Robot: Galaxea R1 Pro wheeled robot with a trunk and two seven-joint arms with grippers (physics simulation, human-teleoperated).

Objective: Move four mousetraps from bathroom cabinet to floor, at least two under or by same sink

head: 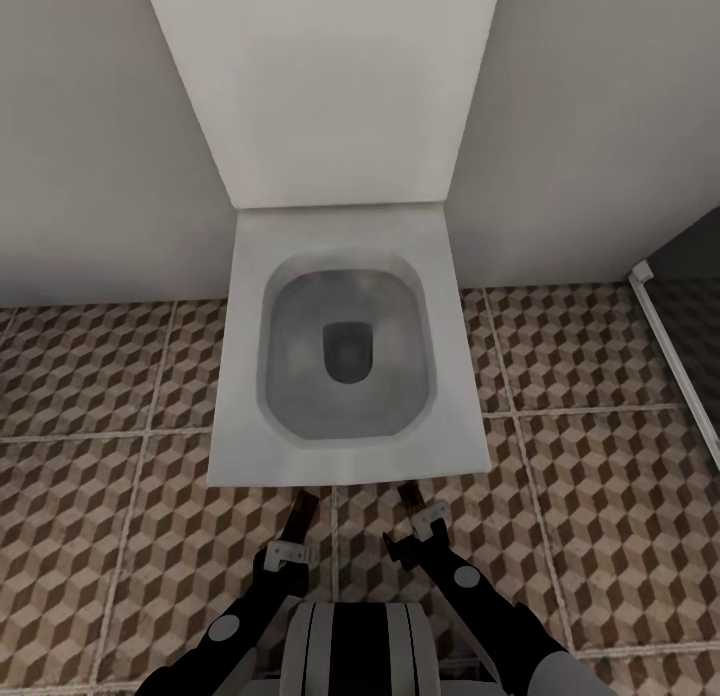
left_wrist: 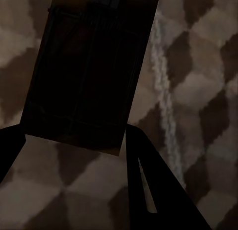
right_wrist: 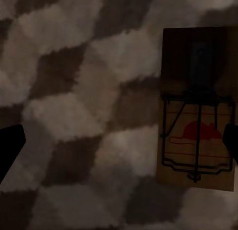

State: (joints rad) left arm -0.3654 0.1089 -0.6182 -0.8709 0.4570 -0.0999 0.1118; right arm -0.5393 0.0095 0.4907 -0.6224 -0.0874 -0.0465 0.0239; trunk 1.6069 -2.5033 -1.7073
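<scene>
Cube-patterned brown, beige and white tiles make up the bathroom floor (head: 120, 376), which runs to a pale wall where a white square toilet (head: 345, 346) stands with its lid raised. At the far right, a white strip (head: 675, 361) borders a darker floor section.

Both arms reach down just in front of the toilet's near edge. The left gripper (head: 297, 516) holds a mousetrap (left_wrist: 87, 66); in the left wrist view the dark board sits between the two fingers (left_wrist: 148, 180), jutting out beyond their tips over the tiles.

The right gripper (head: 415, 506) also has a mousetrap (right_wrist: 197, 108) at its tips. The right wrist view shows that trap, with black wire and red spot, against one finger, while the other finger stands well apart, so the claw is wide.
</scene>
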